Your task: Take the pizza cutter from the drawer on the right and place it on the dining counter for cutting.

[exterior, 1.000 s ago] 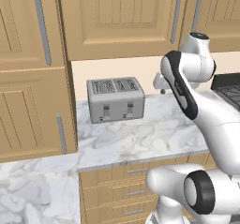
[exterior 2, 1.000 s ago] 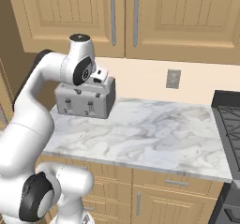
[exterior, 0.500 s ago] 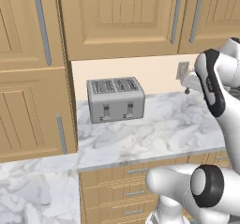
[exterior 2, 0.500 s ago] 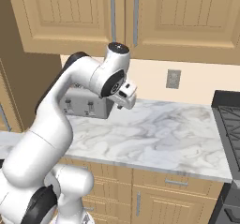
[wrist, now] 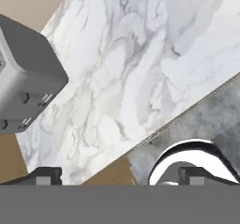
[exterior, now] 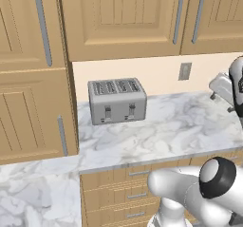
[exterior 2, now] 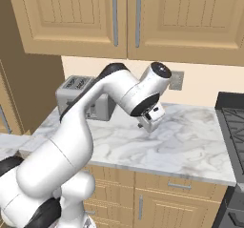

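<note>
No pizza cutter in sight: the arm's hand (exterior 2: 150, 120) hangs wide open and empty over the white-grey marbled bench (exterior 2: 190, 143) beside the silver four-slot toaster (exterior: 116, 100), so finding and opening the right-hand drawer probably comes next.

The counter (exterior: 161, 136) looks like smooth veined marble, the toaster (exterior: 117, 100) brushed grey metal, the cabinets (exterior: 123, 17) matt oak.

I'm parked in a home kitchen. Oak cabinets (exterior: 123, 17), marble worktop (exterior: 166, 131), a silver four-slot toaster (exterior: 116, 100) and a stove (exterior 2: 233, 122) on the right.
</note>
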Motion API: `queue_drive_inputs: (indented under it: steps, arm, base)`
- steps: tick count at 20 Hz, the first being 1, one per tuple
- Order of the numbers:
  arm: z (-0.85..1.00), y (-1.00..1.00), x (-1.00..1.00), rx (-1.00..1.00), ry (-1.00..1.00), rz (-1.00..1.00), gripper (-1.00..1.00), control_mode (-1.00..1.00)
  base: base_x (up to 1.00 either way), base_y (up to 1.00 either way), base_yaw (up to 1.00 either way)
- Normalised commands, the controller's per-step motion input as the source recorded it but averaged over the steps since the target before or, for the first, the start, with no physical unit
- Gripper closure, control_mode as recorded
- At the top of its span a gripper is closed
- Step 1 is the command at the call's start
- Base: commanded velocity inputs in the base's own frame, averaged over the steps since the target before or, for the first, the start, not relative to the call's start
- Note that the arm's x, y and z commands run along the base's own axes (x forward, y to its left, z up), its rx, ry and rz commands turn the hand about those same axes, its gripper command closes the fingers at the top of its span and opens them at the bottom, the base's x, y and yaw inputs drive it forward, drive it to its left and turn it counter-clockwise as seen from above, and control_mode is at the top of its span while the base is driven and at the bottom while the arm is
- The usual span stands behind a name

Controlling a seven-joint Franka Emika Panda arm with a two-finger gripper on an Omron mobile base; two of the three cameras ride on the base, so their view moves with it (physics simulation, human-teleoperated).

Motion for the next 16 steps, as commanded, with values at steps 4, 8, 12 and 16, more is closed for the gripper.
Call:
queue_drive_inputs:
  steps: [4,8,12,16]
  arm:
    - [-0.29,-0.42,-0.42,0.18,0.01,-0.27,-1.0,-1.0]
    - [-0.22,-0.32,-0.5,0.14,0.01,-0.27,-1.0,-1.0]
    - [-0.52,-0.52,-0.09,0.09,0.0,-0.23,-1.0,-1.0]
    - [-0.79,-0.48,0.07,0.05,-0.06,-0.18,-1.0,-1.0]
  base:
    - [0.0,0.0,0.0]
    - [0.0,0.0,0.0]
    - [0.0,0.0,0.0]
    - [0.0,0.0,0.0]
